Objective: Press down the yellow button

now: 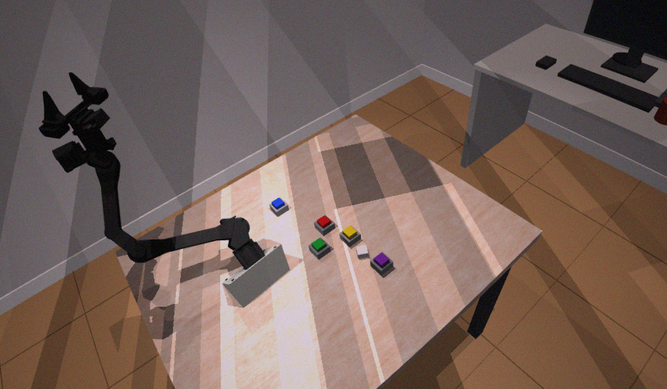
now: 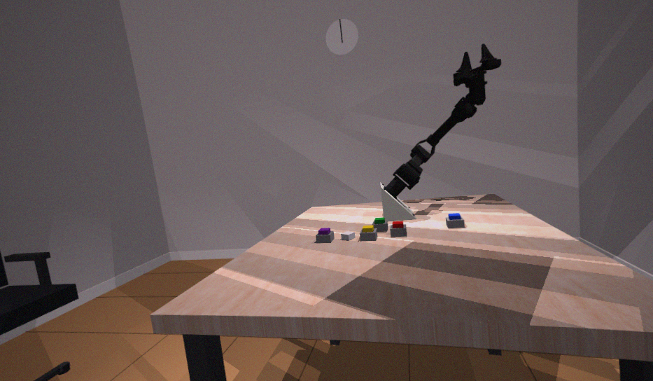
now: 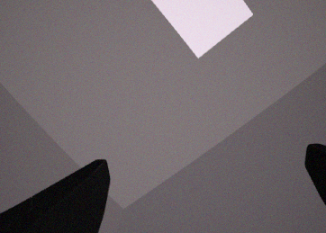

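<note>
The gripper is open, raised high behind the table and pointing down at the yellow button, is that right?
Not quite. The gripper is open and raised high behind the table, but it points upward, away from the yellow button. The exterior view shows its fingers aimed up; the wrist view shows only wall and ceiling.

The yellow button (image 1: 349, 232) (image 2: 367, 229) is a small square cap on a grey base, sitting upright and unpressed on the table. It lies mid-cluster — red just beside it on one side, green near, a small white block just beside on the other, purple beyond.
</note>
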Robot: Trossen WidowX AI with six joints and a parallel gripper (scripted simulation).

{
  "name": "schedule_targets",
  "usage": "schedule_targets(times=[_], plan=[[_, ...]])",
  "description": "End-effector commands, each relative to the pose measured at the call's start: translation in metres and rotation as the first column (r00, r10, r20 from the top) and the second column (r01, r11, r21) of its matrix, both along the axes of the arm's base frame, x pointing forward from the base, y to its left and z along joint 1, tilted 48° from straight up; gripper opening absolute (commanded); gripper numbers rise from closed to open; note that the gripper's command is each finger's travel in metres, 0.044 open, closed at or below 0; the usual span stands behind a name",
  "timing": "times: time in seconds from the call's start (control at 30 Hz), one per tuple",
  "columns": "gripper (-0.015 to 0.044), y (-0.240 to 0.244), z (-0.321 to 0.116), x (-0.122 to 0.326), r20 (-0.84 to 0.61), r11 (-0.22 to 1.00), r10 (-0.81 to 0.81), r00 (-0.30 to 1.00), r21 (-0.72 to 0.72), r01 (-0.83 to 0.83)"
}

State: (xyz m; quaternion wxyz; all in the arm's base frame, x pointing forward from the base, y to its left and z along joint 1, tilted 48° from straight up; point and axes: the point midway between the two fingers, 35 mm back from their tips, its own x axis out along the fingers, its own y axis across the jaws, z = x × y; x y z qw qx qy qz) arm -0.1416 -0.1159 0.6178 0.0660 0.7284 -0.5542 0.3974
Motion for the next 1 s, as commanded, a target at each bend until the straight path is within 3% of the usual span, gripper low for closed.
schedule_targets(times=[0.0, 0.23, 0.47, 0.73, 0.97], plan=[[0.0400, 0.012, 0.017, 0.072, -0.299, 0.988, -0.131, 0.945, -0.113, 0.101], [0.0400, 0.022, 0.022, 0.183, -0.649, 0.926, -0.354, 0.673, -0.347, 0.152], [0.0400, 0.021, -0.004, 0.293, -0.786, 0.824, -0.552, 0.278, -0.564, 0.040], [0.0400, 0.011, -0.070, 0.406, -0.670, 0.683, -0.727, -0.151, -0.683, -0.258], [0.0400, -0.004, -0.154, 0.483, -0.407, 0.546, -0.838, -0.364, -0.602, -0.583]])
